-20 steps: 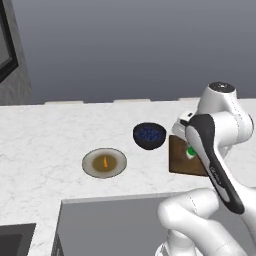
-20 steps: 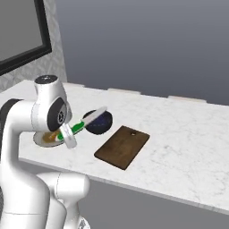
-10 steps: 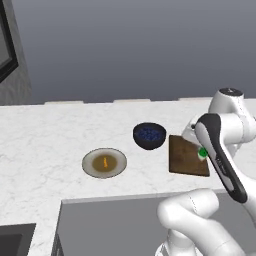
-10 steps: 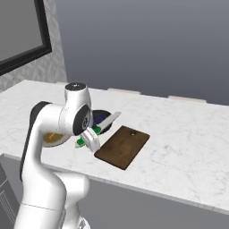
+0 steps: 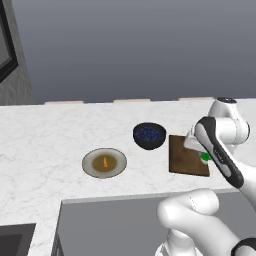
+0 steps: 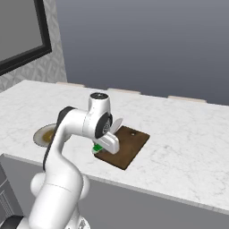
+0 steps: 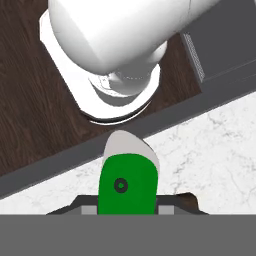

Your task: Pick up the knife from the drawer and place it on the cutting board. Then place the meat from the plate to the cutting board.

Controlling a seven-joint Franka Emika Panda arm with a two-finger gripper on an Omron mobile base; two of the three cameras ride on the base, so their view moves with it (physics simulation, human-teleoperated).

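Observation:
My gripper (image 6: pixel 99 146) is shut on the knife (image 7: pixel 126 182), whose green handle sits between the fingertips and whose pale blade (image 6: pixel 117 125) points up and away. The knife (image 5: pixel 204 157) hangs just above the near edge of the dark-brown cutting board (image 5: pixel 184 159), which also appears in the right base view (image 6: pixel 129 144) and the hand view (image 7: pixel 30 125). On the beige plate (image 5: pixel 95 167), to the board's left, lies the small orange-brown meat (image 5: pixel 105 162). A flat grey cabinet front stands below the counter's front edge.
A dark bowl with blue contents (image 5: pixel 149 136) stands between the plate and the board, slightly farther back. White marble counter (image 6: pixel 188 134) stretches to the right of the board. My own arm hides part of the plate (image 6: pixel 44 134) in the right base view.
The arm has swung right with the knife, from beside the bowl and plate to over the cutting board's near edge. The grip on the knife is unchanged.

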